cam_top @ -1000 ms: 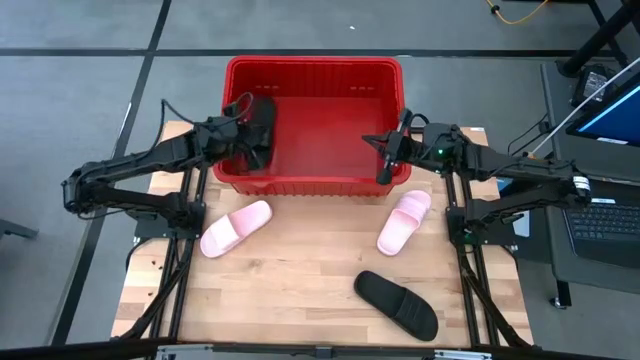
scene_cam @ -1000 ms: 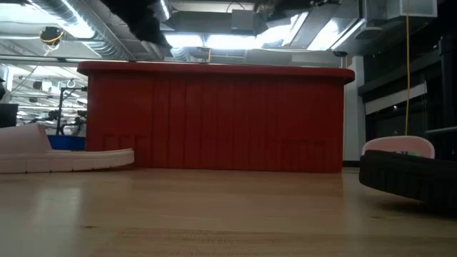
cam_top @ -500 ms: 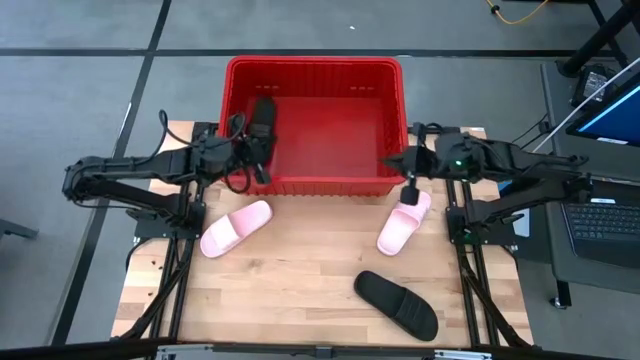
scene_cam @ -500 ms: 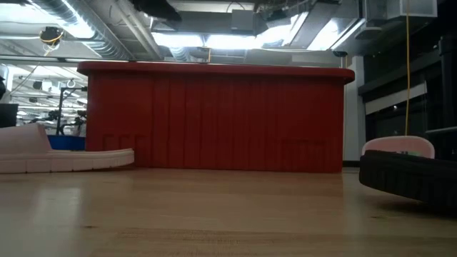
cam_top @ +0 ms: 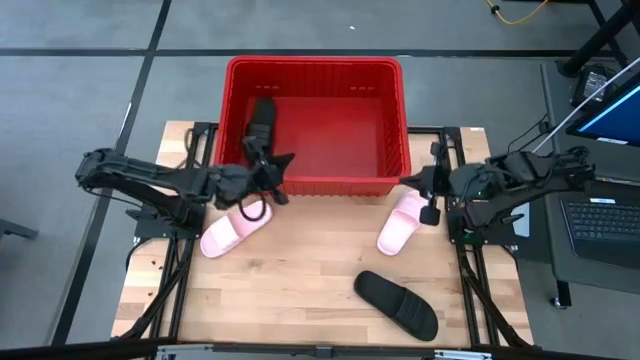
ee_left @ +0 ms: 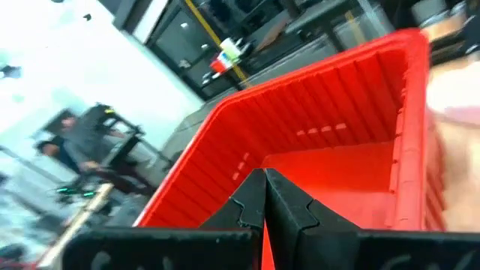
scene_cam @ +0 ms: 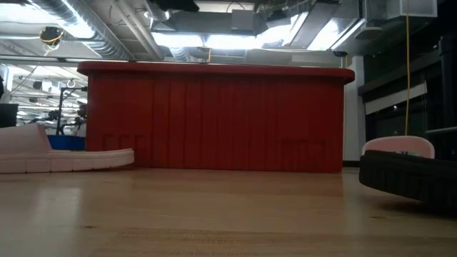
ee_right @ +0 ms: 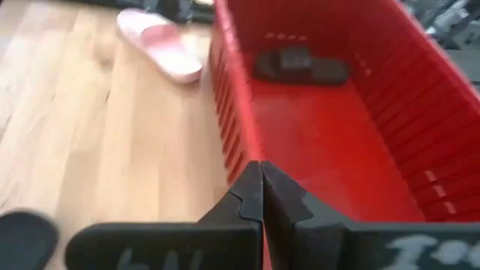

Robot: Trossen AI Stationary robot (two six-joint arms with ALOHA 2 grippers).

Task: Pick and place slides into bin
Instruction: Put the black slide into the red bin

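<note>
The red bin point(cam_top: 313, 70) stands at the table's far middle. One black slide point(cam_top: 262, 114) lies inside it along the left wall and also shows in the right wrist view point(ee_right: 300, 66). Two pink slides point(cam_top: 235, 228) point(cam_top: 403, 222) and a second black slide point(cam_top: 397, 303) lie soles down on the table. My left gripper point(cam_top: 276, 172) is shut and empty at the bin's near left corner point(ee_left: 262, 177). My right gripper point(cam_top: 410, 182) is shut and empty at the bin's near right corner, just above the right pink slide point(ee_right: 261, 169).
The low view shows the bin's near wall point(scene_cam: 214, 118), the left pink slide point(scene_cam: 43, 153) and the black slide point(scene_cam: 410, 178) in front of the right pink one point(scene_cam: 398, 146). Bare wood lies between the slides. A laptop point(cam_top: 605, 215) stands off the table's right.
My left gripper has let go of a black slide over the bin's left side. The slide has dropped and lies inside along the left wall. The gripper has drawn back toward the near edge, out of the bin. My right gripper has gone right and toward the near edge, off the bin.
</note>
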